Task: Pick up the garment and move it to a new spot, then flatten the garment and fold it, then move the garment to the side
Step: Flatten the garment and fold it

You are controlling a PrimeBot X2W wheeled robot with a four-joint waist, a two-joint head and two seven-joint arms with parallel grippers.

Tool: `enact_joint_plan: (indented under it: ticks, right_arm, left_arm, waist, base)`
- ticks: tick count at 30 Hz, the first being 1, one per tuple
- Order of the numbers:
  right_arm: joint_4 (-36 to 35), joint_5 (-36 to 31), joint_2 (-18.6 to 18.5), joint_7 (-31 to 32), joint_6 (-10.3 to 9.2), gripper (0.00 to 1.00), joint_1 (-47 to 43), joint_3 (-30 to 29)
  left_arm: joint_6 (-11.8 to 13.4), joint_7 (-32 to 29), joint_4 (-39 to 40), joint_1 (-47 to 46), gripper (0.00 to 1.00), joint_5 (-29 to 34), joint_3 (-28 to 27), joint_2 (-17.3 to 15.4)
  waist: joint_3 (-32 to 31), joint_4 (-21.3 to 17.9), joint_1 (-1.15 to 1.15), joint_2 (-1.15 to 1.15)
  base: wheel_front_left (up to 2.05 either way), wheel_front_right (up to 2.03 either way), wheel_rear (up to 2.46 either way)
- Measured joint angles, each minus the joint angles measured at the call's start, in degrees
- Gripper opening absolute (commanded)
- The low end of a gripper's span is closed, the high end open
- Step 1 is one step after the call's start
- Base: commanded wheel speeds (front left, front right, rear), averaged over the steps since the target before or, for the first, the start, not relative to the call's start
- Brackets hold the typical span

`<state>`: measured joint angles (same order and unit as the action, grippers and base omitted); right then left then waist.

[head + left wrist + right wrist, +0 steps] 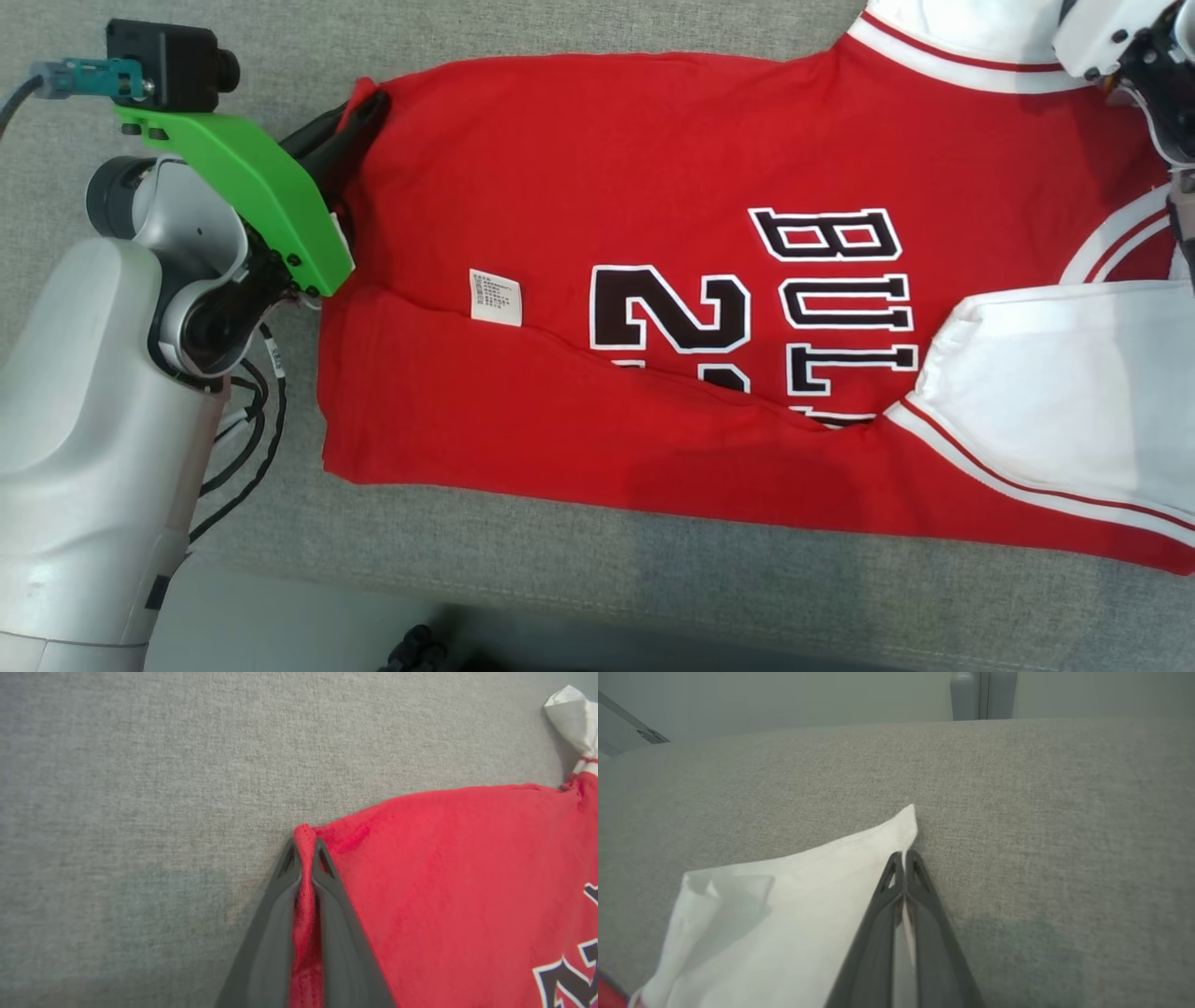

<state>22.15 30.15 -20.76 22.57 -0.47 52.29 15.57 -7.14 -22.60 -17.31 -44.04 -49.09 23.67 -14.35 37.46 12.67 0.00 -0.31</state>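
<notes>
On the grey cloth surface (560, 579) the garment (597, 187) lies spread out lengthwise, its hem end toward my left arm and its shoulder end toward my right.

Item 1, garment. The red body is mostly flat. One long crease runs from near the white label (495, 297) across the lower part of the number (667, 308). The black lettering (840, 299) faces up and is partly covered at its lower end, where the red side of the body is folded over it. Striped trim borders the white panel.

Item 2, left gripper (306, 847). My fingers are closed tight on a bunched ridge of red fabric at the far hem corner. The cloth runs up between them and pokes out just past the tips. In the head view this grip sits at the garment's upper left corner.

Item 3, right gripper (903, 856). My fingers are pressed together on the corner of white fabric, with a thin strip of it visible between them. The corner's point stands just beyond the tips, low over the grey cloth.
</notes>
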Motion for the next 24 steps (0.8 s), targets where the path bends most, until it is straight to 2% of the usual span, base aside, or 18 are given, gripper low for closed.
enact_joint_plan:
  ticks: [4, 13, 24]
  right_arm:
    - [0.80, 0.01, 1.65, -2.82, 1.36, 0.00, 0.36, 0.58]
    - [-0.96, 0.87, 2.67, -6.57, 4.64, 0.00, 0.88, 1.30]
    - [-4.61, 4.32, 2.71, -12.11, 5.52, 0.00, -5.56, -0.75]
  left_arm:
    - [0.00, 1.03, -0.56, -0.02, 0.00, -0.18, 1.01, -0.40]
    - [0.00, 3.66, -0.81, 0.04, 0.00, -1.30, 1.12, -2.08]
    - [0.00, 7.84, -1.34, 2.02, 0.00, -3.69, 1.08, -3.90]
  waist:
    - [-0.56, -0.03, 0.00, 0.00]
    - [-1.79, -1.47, 0.00, 0.00]
    - [-4.24, -3.66, 0.00, 0.00]
  base:
    - [0.00, 0.00, 0.00]
    - [0.00, 0.00, 0.00]
    - [0.00, 0.00, 0.00]
